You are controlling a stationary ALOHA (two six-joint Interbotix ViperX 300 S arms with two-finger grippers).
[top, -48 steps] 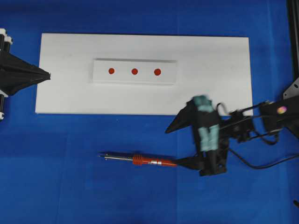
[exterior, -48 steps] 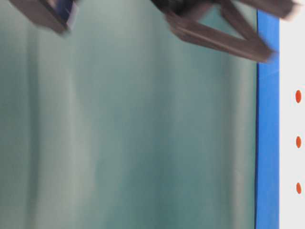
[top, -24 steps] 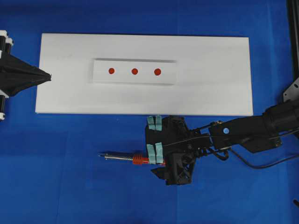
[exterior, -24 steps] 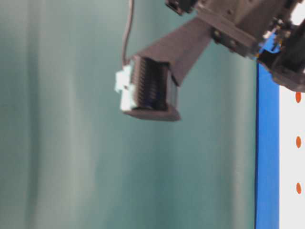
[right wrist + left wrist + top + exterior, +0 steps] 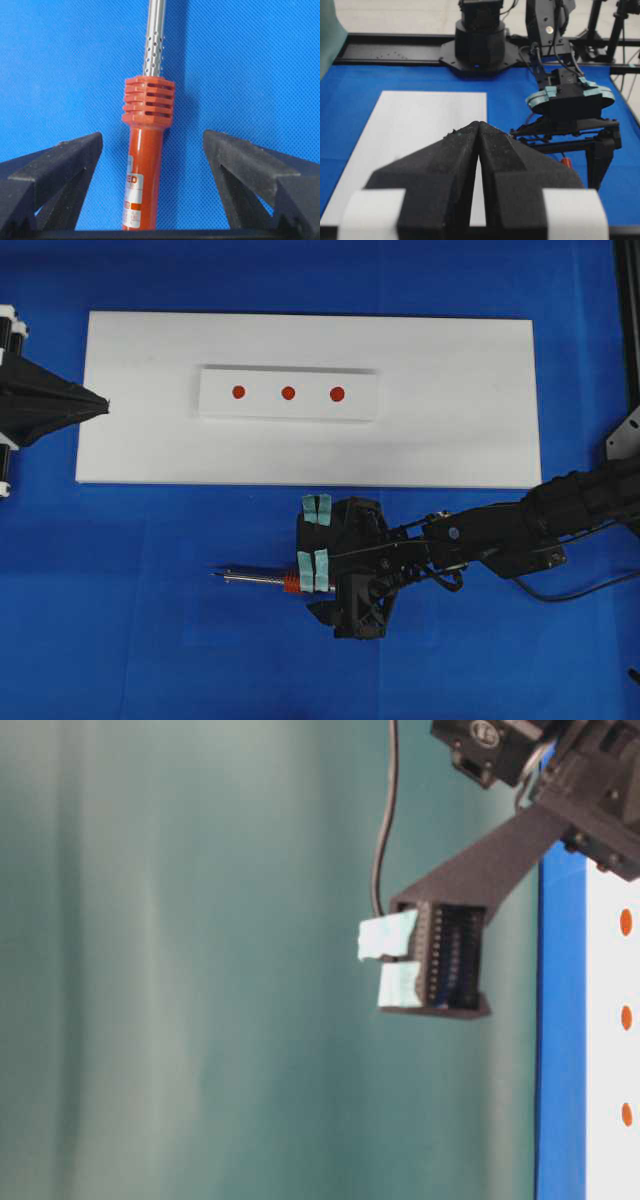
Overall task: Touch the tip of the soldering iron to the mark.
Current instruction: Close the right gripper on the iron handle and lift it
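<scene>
The soldering iron (image 5: 255, 579) lies on the blue mat with its silver shaft pointing left. Its red-orange handle (image 5: 144, 175) lies between the fingers of my right gripper (image 5: 152, 137), nearer the left one and touching neither. That gripper (image 5: 315, 540) is open and points down over the handle, just behind the ribbed collar. Three red marks (image 5: 288, 393) sit in a row on a raised white strip (image 5: 215, 405). My left gripper (image 5: 100, 402) is shut and empty at the left edge of the white board (image 5: 450, 390), far from the iron.
The right arm (image 5: 520, 530) reaches in from the right, just in front of the board's near edge. In the table-level view a taped part of the right arm hangs in front of a green backdrop. The iron's black cord (image 5: 570, 592) trails to the right.
My right gripper swung round, moved left along the iron and came down. Its open jaws now straddle the handle near the collar. The left arm and the iron have not moved.
</scene>
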